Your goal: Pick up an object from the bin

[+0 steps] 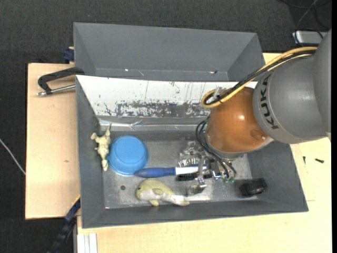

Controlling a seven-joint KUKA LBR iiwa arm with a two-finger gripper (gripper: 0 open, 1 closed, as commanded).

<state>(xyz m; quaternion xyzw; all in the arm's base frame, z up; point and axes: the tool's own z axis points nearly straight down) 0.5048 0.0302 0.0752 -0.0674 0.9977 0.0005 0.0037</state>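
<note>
My gripper is down near the bin floor, right of centre, under the orange cover. A blue-handled brush lies flat just to its left, with its white and black head end touching the gripper's metal parts. In front of the gripper lies a pale yellowish soft toy, close to the bin's front wall. A blue round cup stands left of the brush handle.
A small black object sits at the front right of the bin. A cream-coloured toy figure lies against the left wall beside the blue cup. The arm and its orange cover hang over the right half of the bin.
</note>
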